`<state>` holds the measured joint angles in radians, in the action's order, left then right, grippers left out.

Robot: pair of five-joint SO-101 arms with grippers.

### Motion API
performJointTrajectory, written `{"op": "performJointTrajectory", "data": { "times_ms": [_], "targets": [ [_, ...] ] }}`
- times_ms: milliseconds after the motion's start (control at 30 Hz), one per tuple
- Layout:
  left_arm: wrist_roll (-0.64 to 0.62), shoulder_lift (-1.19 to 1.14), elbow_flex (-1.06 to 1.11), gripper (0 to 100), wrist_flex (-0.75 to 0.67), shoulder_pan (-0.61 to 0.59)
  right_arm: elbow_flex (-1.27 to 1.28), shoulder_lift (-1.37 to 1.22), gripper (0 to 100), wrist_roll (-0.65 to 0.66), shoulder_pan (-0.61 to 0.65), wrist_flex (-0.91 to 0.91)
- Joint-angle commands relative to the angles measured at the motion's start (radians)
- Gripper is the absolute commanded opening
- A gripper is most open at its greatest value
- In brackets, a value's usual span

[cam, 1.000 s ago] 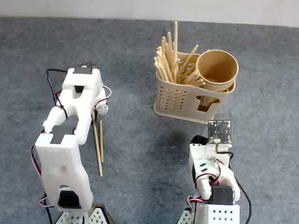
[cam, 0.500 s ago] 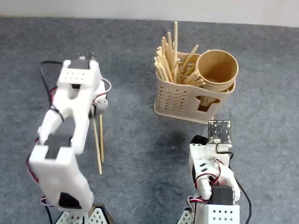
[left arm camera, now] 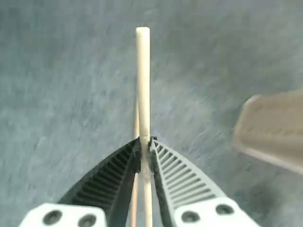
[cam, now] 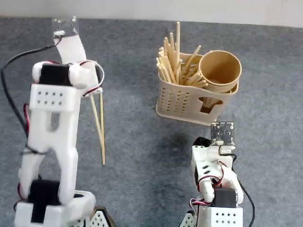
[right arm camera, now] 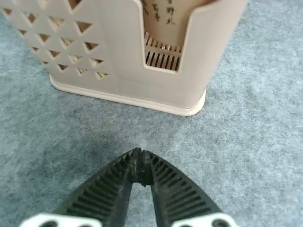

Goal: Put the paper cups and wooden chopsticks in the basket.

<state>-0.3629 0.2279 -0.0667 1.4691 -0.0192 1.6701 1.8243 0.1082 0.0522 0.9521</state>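
- Left gripper [left arm camera: 144,140]: clenched on one pale wooden chopstick [left arm camera: 142,80], left of high view.
- Right gripper [right arm camera: 140,153]: closed, empty, facing beige perforated plastic basket [right arm camera: 118,56].
- Tan paper cups [cam: 220,71]: in basket, upper right.

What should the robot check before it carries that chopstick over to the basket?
1. Left claw shut on the chopstick: ok.
2. Second chopstick, behind the first, also pinched: no.
3. Basket standing upright on the table: ok.
4. Room among the sticks in the basket: cannot tell, that side looks crowded.
5. Right claw shut, empty and low in front of the basket, apart from it: ok.
6. Paper cups in the basket: ok.
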Motion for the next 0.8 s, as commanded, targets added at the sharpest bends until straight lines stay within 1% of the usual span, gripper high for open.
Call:
{"op": "performJointTrajectory", "data": {
  "times_ms": [0, 167, 367, 533, 633, 700, 767],
  "targets": [
    [-0.006, 0.163, -0.036, 0, -0.143, 0.094, 0.154, 0.016, 0.5, -0.003, -0.013, -0.018],
    [-0.009, 0.277, -0.035, 0, -0.319, 0.199, 0.154, 0.016, 0.5, -0.003, -0.013, -0.018],
    [-0.009, 0.291, -0.033, 1, -0.491, 0.309, 0.154, 0.016, 0.5, -0.003, -0.013, -0.018],
    [-0.012, 0.286, -0.031, 1, -0.709, 0.321, 0.154, 0.016, 0.5, -0.003, -0.013, -0.018],
    [-0.006, 0.243, -0.035, 1, -0.853, 0.338, 0.154, 0.016, 0.5, -0.003, -0.013, -0.018],
    [-0.006, 0.208, -0.035, 1, -0.916, 0.352, 0.154, 0.016, 0.5, -0.003, -0.013, -0.018],
    [-0.006, 0.176, -0.035, 1, -0.945, 0.358, 0.154, 0.016, 0.5, -0.003, -0.013, -0.019]
  ]
}}
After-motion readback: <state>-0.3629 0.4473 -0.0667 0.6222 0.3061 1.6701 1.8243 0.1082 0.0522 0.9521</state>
